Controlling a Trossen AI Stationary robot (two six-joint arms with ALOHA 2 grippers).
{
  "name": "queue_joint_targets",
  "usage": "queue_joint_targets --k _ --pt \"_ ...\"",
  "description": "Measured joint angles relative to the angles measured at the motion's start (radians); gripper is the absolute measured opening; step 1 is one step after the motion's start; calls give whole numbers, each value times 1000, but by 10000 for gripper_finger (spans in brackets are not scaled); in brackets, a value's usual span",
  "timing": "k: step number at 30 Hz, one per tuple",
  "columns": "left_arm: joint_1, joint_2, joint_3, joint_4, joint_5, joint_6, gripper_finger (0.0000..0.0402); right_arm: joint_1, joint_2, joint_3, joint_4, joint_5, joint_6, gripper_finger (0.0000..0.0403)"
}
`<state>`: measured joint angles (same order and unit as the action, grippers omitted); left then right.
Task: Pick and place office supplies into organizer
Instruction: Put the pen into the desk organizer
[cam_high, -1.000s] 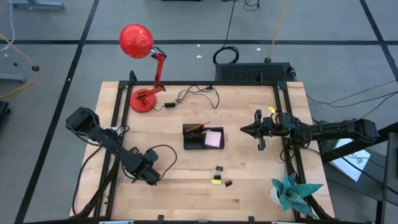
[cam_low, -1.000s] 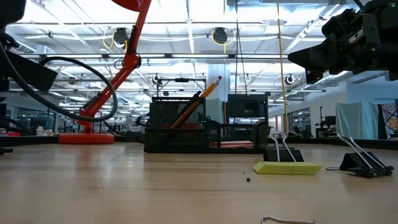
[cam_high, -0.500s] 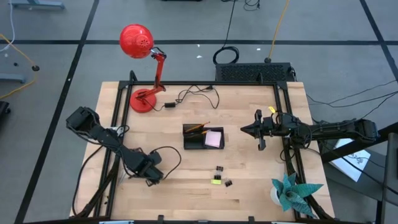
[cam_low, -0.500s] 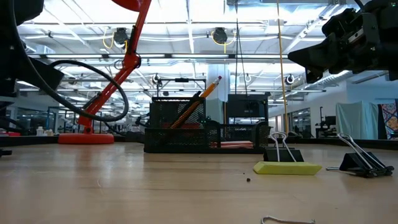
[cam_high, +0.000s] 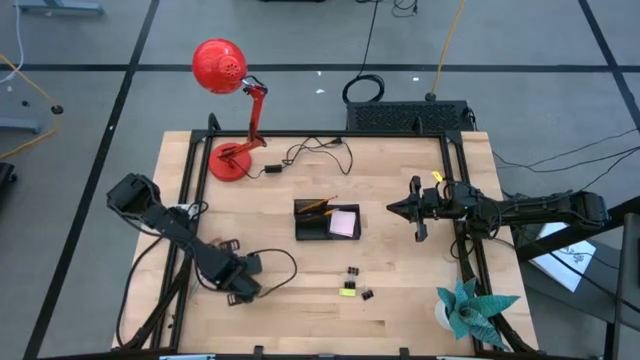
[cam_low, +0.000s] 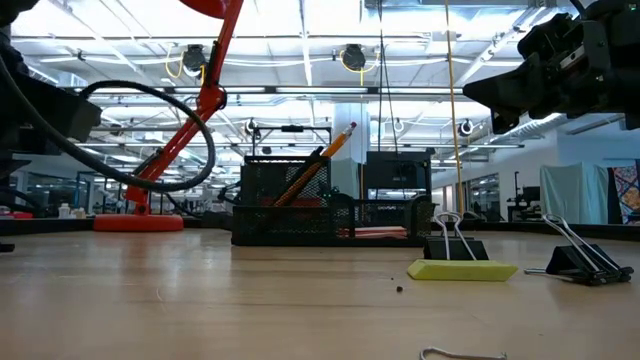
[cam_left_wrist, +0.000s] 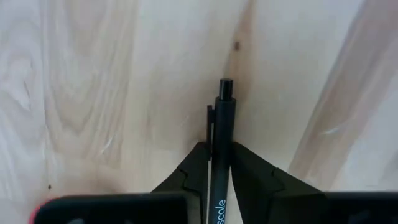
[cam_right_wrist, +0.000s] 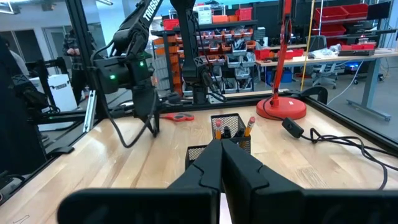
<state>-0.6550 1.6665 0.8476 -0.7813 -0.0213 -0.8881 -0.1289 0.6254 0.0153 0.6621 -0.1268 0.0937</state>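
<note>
Clamping the pen (cam_left_wrist: 219, 149) lengthwise near the worktop's (cam_high: 300, 290) front-left corner, your left gripper (cam_high: 243, 283) must carry it rightward and back to the organizer (cam_high: 327, 220); right gripper (cam_high: 395, 209) waits shut.

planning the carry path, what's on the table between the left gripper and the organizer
Only bare table, as the high view shows; the left gripper, shut on a black pen, sits well short of the organizer.
</note>
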Motion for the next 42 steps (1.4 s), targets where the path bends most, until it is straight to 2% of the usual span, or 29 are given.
queue_joint_targets --k 7,12,15,22,24,27,30,33,36,39,42 --pt "5 -36 7 45 -69 51 33 0 0 0 0 0 0 4" --pt "5 -101 11 178 -212 152 39 0 0 0 9 0 0 4" --pt "13 -149 11 300 -296 259 38 0 0 0 11 0 0 4" --pt "45 -262 11 570 -627 614 39 0 0 0 16 0 5 4" --pt "75 -283 11 674 -675 722 43 0 0 0 16 0 11 4" --pt "132 -294 12 874 -664 903 44 0 -1 0 19 0 11 4" --pt "193 -293 12 1043 -577 1067 45 0 -1 0 20 0 2 4" --pt "276 -284 14 1104 -526 1154 45 0 -1 0 23 0 1 4" --pt "380 -282 -10 1100 -507 1137 46 0 -1 0 23 0 0 4" --pt "496 -282 -75 1172 -388 1071 46 0 0 0 23 0 0 4" --pt "579 -282 -165 1324 -283 1034 46 0 0 0 23 0 0 4"
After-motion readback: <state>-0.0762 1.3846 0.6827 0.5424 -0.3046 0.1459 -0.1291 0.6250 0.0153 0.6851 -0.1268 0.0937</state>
